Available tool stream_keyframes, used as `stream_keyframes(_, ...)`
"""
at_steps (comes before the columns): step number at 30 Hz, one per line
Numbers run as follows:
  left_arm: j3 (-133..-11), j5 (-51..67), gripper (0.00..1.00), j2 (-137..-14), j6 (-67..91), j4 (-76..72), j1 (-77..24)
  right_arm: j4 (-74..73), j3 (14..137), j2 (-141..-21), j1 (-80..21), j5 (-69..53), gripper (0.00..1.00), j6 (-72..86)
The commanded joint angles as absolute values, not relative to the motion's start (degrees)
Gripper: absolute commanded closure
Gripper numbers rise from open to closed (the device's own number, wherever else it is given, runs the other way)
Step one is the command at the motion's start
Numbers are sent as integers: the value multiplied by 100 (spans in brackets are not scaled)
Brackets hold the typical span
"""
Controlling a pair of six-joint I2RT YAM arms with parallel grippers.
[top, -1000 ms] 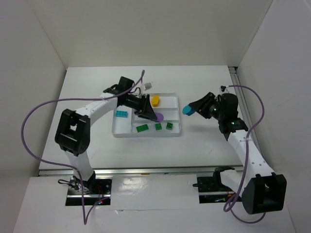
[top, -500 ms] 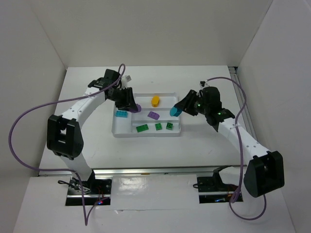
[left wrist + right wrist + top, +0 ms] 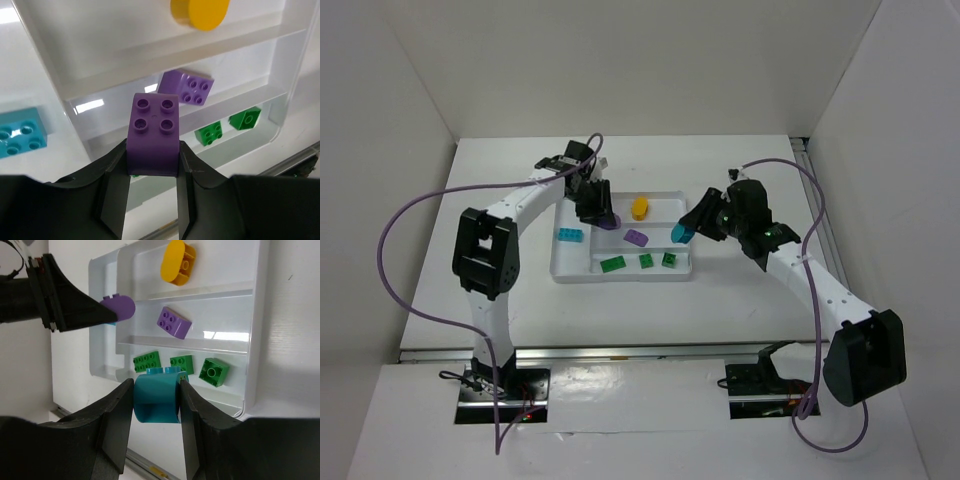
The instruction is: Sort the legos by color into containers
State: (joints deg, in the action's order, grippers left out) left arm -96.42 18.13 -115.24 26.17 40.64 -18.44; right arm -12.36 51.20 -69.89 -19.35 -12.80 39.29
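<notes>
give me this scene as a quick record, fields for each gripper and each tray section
left gripper: shut on held purple brick, above the tray
right gripper: shut on held teal brick, over the tray's right side
tray: white, four sections
upright left section: loose teal brick
far section: yellow oval
middle section: loose purple brick
near section: three green bricks

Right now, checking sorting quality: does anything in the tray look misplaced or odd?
Nothing stands out: the yellow oval, purple brick, green bricks and teal brick each lie in separate sections of the white tray, colours unmixed.
</notes>
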Motion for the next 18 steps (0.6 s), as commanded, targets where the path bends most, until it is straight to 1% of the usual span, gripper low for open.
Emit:
stream_keyframes(1, -9379, 1635, 100, -11163, 2716, 4140, -1986, -1327, 5405, -6855, -1934, -1072, 100, 3823)
stream_keyframes(6, -9053, 1477, 100, -11109, 2716, 4087, -2092, -1275, 5353, -6855, -1934, -1125, 100, 3876)
stream_keyframes(12, -9114, 1293, 100, -11162, 2769, 3964, -2258, -1274, 5353, -6855, -1934, -1125, 100, 3876)
stream_keyframes(13, -9193, 1222, 95, -11162, 2769, 4051, -2259, -1274, 5353, -6855, -1934, -1125, 100, 3876)
stream_keyframes(14, -9193, 1074, 75, -11162, 2821, 4147, -2311, -1327, 5353, -6855, -1934, -1125, 100, 3876)
stream_keyframes(15, -9272, 985, 62, -11162, 2821, 4148, -2372, -1327, 5353, -6855, -1934, -1125, 100, 3876)
stream_keyframes(16, -9272, 923, 40, -11162, 2821, 4201, -2373, -1327, 5353, -6855, -1934, -1125, 100, 3876)
stream_keyframes(17, -9342, 827, 40, -11162, 2821, 4201, -2434, -1327, 5353, -6855, -1934, -1125, 100, 3876)
stream_keyframes(18, -9343, 826, 19, -11162, 2821, 4253, -2435, -1327, 5300, -6855, -1934, -1125, 100, 3876)
